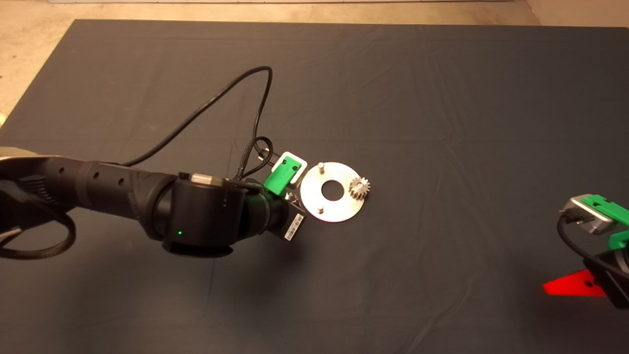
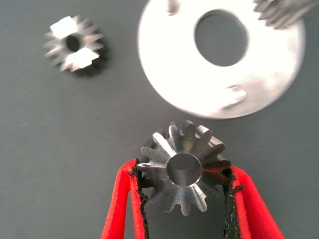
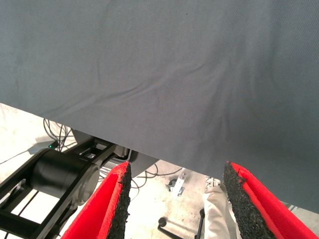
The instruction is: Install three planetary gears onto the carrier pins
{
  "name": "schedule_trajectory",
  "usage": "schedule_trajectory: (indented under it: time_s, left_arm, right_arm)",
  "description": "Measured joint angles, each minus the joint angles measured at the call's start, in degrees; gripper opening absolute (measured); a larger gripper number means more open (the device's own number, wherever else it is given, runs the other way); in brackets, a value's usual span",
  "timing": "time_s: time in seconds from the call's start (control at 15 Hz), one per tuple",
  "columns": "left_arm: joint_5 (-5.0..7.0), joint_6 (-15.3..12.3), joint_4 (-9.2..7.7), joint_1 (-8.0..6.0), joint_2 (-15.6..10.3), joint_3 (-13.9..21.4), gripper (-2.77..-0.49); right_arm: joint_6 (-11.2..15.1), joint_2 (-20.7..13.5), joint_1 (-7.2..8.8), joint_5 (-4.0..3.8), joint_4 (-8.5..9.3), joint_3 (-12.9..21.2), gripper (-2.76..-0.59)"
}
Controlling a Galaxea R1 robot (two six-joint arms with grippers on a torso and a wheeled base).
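Head view: left arm (image 1: 147, 206) reaches in from the left edge to mid-frame. Left gripper (image 1: 290, 189) sits just left of the disc (image 1: 331, 209), its jaws hidden under the wrist. Disc lies flat on the desk (image 1: 442, 98), silver, with a large centre hole. Two bare pins (image 1: 320, 166) stand near its rim, upper left and lower left. One gear (image 1: 360, 187) sits on the right rim, silver. Right gripper (image 1: 580, 285) is parked at the lower right edge.

Left wrist view: jaws closed on a gear (image 2: 183, 172), black pads pressing its two sides; centre bore visible, teeth shiny. Free gear (image 2: 74, 45) lies on the mat at upper left, well apart from the disc (image 2: 269, 79) at upper right.

Right wrist view: jaws partly open, holding nothing, over the mat edge (image 3: 149, 74).
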Motion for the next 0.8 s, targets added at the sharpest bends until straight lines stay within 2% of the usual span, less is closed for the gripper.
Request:
schedule_trajectory:
  time_s: [0.13, 0.27, 0.33, 0.8]
  left_arm:
    - [-0.41, 0.0, -0.07, 0.0, 2.8, -0.6, -2.66]
    - [-1.06, 0.0, -0.09, 0.0, 5.3, -3.3, -2.66]
    - [-0.85, 0.0, -0.07, -0.02, 6.1, -4.5, -2.67]
    - [-0.73, 0.2, -0.11, 0.0, 6.2, -6.0, -2.67]
  right_arm:
    - [0.0, 0.0, 0.0, -0.01, 0.0, 0.0, -2.02]
    - [0.0, -0.2, 0.0, -0.04, 0.0, 0.0, -2.02]
    - [0.0, -0.2, 0.0, 0.0, 0.02, 0.0, -2.02]
    - [0.0, -0.2, 0.0, -0.01, 0.02, 0.0, -2.02]
